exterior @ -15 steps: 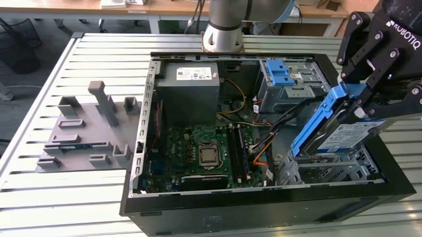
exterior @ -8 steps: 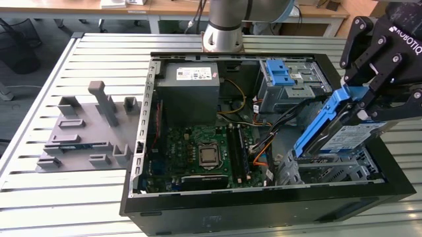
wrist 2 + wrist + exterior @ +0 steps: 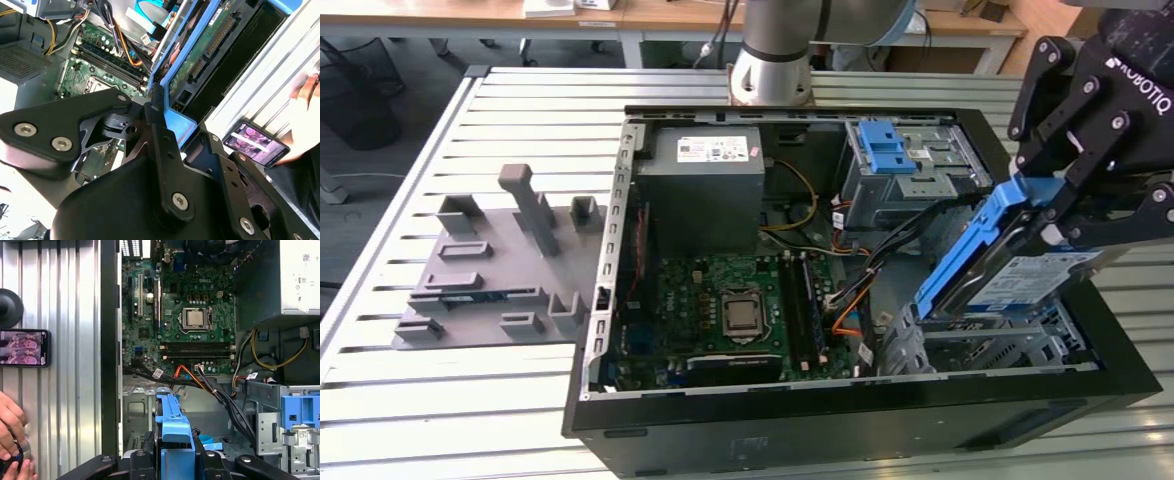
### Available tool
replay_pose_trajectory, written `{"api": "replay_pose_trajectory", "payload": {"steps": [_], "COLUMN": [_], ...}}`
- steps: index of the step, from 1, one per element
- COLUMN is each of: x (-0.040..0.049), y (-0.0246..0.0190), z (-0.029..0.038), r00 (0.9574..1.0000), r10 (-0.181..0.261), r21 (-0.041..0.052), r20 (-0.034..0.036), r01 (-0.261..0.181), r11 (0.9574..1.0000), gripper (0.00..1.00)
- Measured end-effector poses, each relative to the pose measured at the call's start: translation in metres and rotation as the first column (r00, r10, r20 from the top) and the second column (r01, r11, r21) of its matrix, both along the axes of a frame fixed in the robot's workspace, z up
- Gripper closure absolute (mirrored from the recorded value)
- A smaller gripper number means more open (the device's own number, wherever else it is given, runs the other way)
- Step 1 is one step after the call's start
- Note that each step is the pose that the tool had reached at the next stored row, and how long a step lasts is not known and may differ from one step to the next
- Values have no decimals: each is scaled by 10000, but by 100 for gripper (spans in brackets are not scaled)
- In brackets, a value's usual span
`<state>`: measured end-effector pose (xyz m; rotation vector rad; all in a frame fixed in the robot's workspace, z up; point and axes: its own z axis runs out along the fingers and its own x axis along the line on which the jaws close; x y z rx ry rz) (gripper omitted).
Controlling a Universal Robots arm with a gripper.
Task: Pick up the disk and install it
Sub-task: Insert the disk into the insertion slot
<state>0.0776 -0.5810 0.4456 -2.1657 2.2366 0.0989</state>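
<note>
The disk (image 3: pixel 1031 277), a silver drive with a white-and-blue label clipped in a blue plastic frame, hangs tilted on edge over the metal drive cage (image 3: pixel 987 350) at the front corner of the open computer case, on the exterior view's right. My gripper (image 3: pixel 1051 208) is shut on the upper end of its blue frame. The second wrist view shows the disk's green circuit side (image 3: pixel 200 45) running away from my gripper (image 3: pixel 161 114). In the first wrist view the blue frame (image 3: pixel 173 422) sticks out from my gripper (image 3: pixel 175 460) above the cage.
The black case (image 3: pixel 854 405) holds a motherboard (image 3: pixel 734 300), a grey power supply box (image 3: pixel 707 175), loose cables and a bay with a blue latch (image 3: pixel 887 150). A grey fixture (image 3: pixel 494 270) lies at the exterior view's left. A phone (image 3: pixel 25 347) and a person's hand (image 3: pixel 10 425) are beside the case.
</note>
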Motion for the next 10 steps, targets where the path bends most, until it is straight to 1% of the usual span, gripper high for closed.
{"api": "replay_pose_trajectory", "payload": {"steps": [2,10], "x": [1,5], "y": [0,3], "z": [-10,-45], "r00": [10000,10000], "r10": [-62,-64], "r21": [0,0], "r20": [0,0], "r01": [62,64], "r11": [10000,10000], "gripper": [64,64]}}
